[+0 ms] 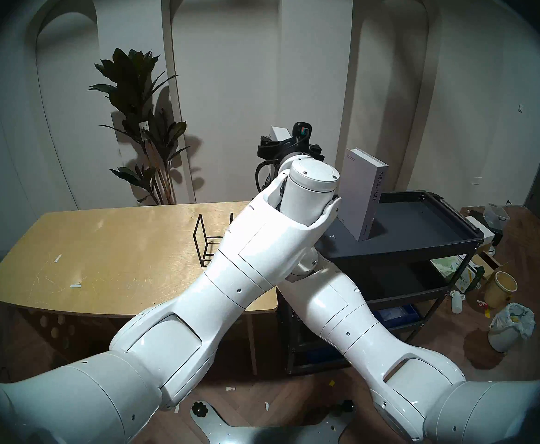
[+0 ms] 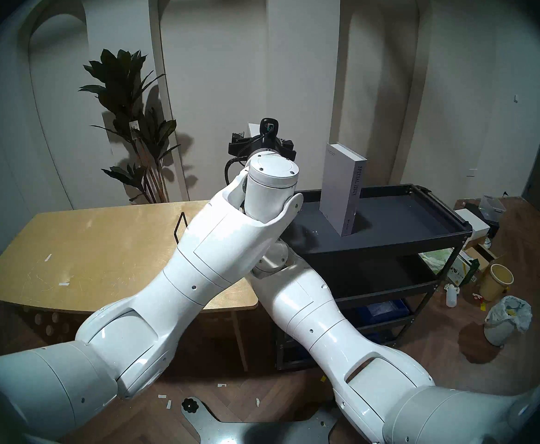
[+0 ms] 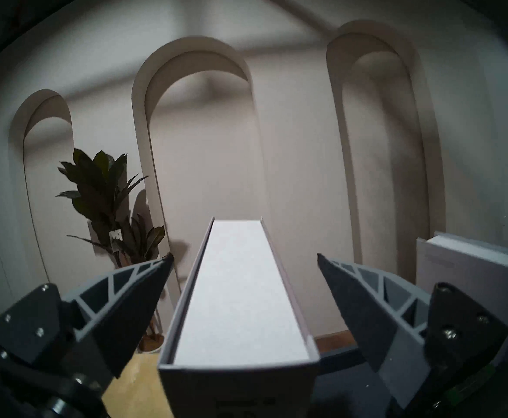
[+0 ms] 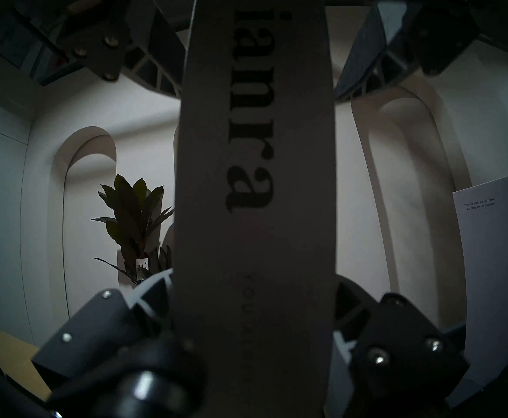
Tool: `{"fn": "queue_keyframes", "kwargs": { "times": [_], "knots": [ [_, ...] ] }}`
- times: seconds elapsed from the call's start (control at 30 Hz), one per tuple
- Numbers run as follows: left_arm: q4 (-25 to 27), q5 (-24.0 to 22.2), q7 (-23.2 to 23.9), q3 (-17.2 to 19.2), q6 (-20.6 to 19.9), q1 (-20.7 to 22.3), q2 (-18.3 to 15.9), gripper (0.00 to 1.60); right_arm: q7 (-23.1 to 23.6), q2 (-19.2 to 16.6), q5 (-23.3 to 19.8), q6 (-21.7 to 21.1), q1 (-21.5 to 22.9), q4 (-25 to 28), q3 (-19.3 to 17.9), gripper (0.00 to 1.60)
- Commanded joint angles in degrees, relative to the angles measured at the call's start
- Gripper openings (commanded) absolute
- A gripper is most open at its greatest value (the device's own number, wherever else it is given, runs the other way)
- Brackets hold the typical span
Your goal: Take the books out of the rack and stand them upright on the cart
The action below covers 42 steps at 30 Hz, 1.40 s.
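The head views showed the taller book (image 1: pixel 363 193), spine reading "SPECIAL ISSUE", standing upright on the top tray of the black cart (image 1: pixel 422 228), and the empty wire rack (image 1: pixel 207 241) on the wooden desk (image 1: pixel 102 257), partly behind the left arm; both arms crossed in front and hid the right end effector there. The left wrist view showed the left end effector (image 3: pixel 244 259) spread wide, its fingers (image 3: pixel 144 290) clear of the shorter book (image 3: pixel 237 290) between them, whose white page edge faced up. Only the right wrist view showed the right end effector (image 4: pixel 254 280) clamped on that book's lower spine, which bore the bold letters "ianra". Whether the shorter book's base rested on the cart could not be told.
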<state>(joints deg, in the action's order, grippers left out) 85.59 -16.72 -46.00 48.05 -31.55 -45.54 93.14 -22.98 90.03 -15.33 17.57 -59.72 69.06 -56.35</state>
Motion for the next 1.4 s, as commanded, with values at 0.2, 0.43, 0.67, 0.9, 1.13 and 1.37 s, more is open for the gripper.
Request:
{"fn": "queue_keyframes", "kwargs": {
  "times": [0.2,0.43,0.67,0.9,1.13,1.37],
  "knots": [
    [11.26,0.49,3.12,0.32,4.41,8.05,3.75,1.6,-1.54,0.96,-0.05,-3.15,3.22,1.0,-1.2,0.0],
    [16.36,-0.88,4.5,6.27,4.4,8.76,1.36,1.6,-1.78,-0.9,0.17,-5.47,4.8,0.84,-2.78,0.0],
    [22.38,-3.68,6.26,12.38,1.76,5.12,-3.71,1.6,-0.78,-4.48,0.64,-7.97,6.62,0.96,-4.55,0.0],
    [26.98,-7.96,7.81,17.55,-2.69,-2.3,-8.58,1.6,2.87,-8.19,-0.18,-10.98,8.7,0.4,-6.75,0.0],
    [30.87,-13.16,10.45,21.29,-7.96,-7.79,-11.88,1.6,10.03,-10.69,-3.84,-15.78,9.78,-1.1,-8.31,0.0],
    [33.92,-18.75,13.94,24.95,-13.81,-10.43,-14.27,1.6,17.65,-13.58,-8.65,-21.38,9.71,-0.88,-7.25,0.0]
  ]
}}
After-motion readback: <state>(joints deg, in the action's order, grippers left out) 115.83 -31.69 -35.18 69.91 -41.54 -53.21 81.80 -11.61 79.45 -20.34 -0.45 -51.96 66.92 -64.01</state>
